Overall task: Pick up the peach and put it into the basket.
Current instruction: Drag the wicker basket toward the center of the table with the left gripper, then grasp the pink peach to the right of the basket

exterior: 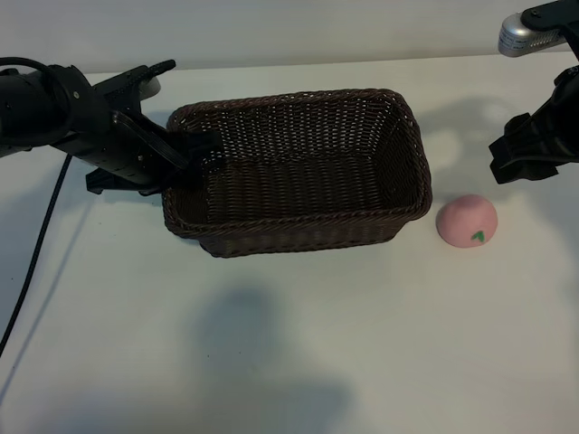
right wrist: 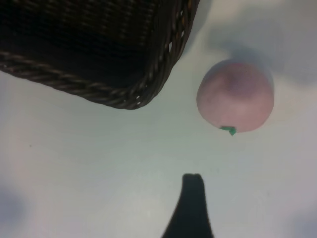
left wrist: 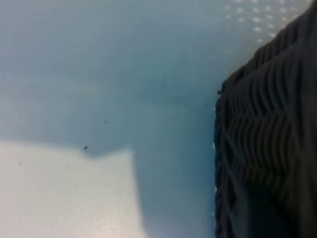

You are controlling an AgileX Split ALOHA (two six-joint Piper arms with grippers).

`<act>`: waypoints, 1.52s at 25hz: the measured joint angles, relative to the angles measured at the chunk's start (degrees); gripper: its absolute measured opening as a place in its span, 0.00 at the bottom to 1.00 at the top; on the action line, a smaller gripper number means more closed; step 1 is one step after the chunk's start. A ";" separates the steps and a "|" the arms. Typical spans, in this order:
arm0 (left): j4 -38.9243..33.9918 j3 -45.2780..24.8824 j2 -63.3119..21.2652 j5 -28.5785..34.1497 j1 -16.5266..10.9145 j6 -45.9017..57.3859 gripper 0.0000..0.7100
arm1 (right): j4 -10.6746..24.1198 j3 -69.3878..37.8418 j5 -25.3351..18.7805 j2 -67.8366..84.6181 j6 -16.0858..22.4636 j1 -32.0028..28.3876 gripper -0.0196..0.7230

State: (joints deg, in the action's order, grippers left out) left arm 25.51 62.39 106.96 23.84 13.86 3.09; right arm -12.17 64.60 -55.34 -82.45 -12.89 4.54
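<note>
**Left gripper at basket's left wall; peach on table at right**

Left gripper [exterior: 194, 154]: jaws sit at the left short wall of the large rectangular dark-brown woven wicker basket [exterior: 298, 231], at its rim. Whether they are clamped on the wall or merely beside it cannot be told; how far they are parted cannot be told either. Left wrist view shows only the weave of the basket wall [left wrist: 267, 148] close up and bare table beside it.

Right gripper [exterior: 534, 163]: jaws are closed or nearly so, holding nothing. It hangs above the table at the right edge of the exterior view, on the far side of the peach and apart from it. 1 dark fingertip [right wrist: 190, 208] shows in the right wrist view, clear of the fruit.

Small round pale-pink toy peach [exterior: 468, 220] with a tiny green leaf mark: resting on the white table [exterior: 271, 344], just right of the basket's near-right corner, not touching it. Right wrist view agrees: peach [right wrist: 235, 96] beside the rounded basket corner [right wrist: 124, 96], a gap between them.

Basket interior shows nothing inside.
</note>
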 joint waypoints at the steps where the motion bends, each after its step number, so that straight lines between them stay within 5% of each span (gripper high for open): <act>1: 0.06 0.00 0.00 0.27 0.00 0.00 0.40 | 0.00 0.00 0.00 0.00 0.00 0.00 0.81; 6: 0.29 0.00 -1.89 1.53 0.00 0.00 0.91 | 0.00 0.00 0.00 0.00 0.00 0.00 0.81; 9: -0.40 0.00 -5.10 1.94 0.00 0.11 0.99 | 0.00 0.00 0.00 0.00 0.00 0.00 0.81; 21: -15.17 0.00 -27.59 8.90 0.00 2.68 0.93 | 0.00 0.00 -0.05 0.00 0.00 0.00 0.81; 30: -38.29 0.00 -41.45 25.77 0.00 13.40 0.89 | 0.05 0.00 -0.12 0.00 0.00 0.00 0.81; 38: -39.73 -7.13 -64.89 31.37 0.00 11.51 0.85 | 0.05 0.00 -0.17 0.00 0.00 0.00 0.81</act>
State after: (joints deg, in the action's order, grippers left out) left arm -14.22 55.25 42.07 55.21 13.86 14.60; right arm -12.12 64.60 -55.51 -82.45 -12.89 4.54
